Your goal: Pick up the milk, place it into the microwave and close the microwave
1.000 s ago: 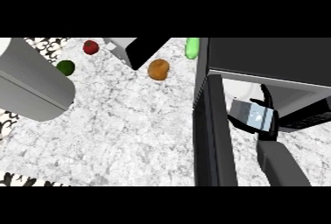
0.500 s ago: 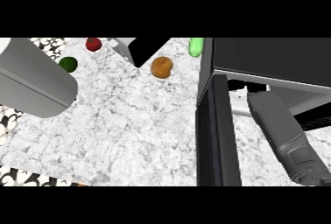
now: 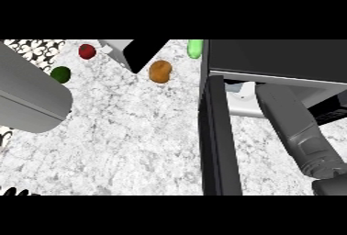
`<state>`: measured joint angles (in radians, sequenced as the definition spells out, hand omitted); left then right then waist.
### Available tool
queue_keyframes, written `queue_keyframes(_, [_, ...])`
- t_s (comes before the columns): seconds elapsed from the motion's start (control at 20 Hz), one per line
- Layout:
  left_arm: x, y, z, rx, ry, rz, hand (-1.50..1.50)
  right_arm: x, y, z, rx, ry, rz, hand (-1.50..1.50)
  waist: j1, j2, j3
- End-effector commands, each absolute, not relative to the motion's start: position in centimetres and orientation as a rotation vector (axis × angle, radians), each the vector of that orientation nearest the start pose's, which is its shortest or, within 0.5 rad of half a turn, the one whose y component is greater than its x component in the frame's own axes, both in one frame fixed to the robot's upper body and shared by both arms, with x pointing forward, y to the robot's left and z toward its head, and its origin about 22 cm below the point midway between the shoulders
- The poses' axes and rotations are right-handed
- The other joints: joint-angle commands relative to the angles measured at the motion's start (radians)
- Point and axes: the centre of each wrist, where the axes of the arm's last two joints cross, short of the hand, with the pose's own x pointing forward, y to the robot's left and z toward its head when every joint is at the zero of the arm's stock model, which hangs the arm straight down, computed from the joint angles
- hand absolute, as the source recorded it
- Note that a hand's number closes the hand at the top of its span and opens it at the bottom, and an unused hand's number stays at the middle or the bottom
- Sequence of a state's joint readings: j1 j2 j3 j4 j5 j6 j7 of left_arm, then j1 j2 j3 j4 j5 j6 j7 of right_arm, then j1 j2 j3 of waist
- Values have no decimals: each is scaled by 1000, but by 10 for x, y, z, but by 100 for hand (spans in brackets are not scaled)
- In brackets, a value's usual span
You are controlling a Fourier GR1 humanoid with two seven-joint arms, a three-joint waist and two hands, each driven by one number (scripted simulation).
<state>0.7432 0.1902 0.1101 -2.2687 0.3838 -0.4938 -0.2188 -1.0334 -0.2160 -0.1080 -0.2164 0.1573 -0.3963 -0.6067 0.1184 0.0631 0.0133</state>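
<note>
The microwave stands at the upper right with its door swung open, seen edge-on as a dark slab. My right forearm reaches up from the lower right into the pale cavity. Its hand is hidden under the microwave's top. A bit of the milk shows in the cavity, just right of the door. A big grey cylindrical object stands at the left edge, and the black fingertips of my left hand show at the bottom left.
On the marble counter lie a brown potato-like item, a red fruit, a dark green round item and a light green item. A dark angular object sits at the back.
A second ago my right hand held the milk carton in front of the open microwave. The forearm has since pushed into the cavity, taking the hand and most of the carton out of sight.
</note>
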Motion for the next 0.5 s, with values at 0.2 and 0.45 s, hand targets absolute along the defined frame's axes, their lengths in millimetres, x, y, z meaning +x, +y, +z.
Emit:
queue_keyframes(0.2, [72,287,65,-389,-1803,-161,-150,435,-259,36,-383,-1859,272,-150,-48,-31,-10])
queue_keyframes(0.45, [83,269,58,-472,-1780,-234,-150,428,-269,24,-105,-1868,226,-150,-72,-37,-10])
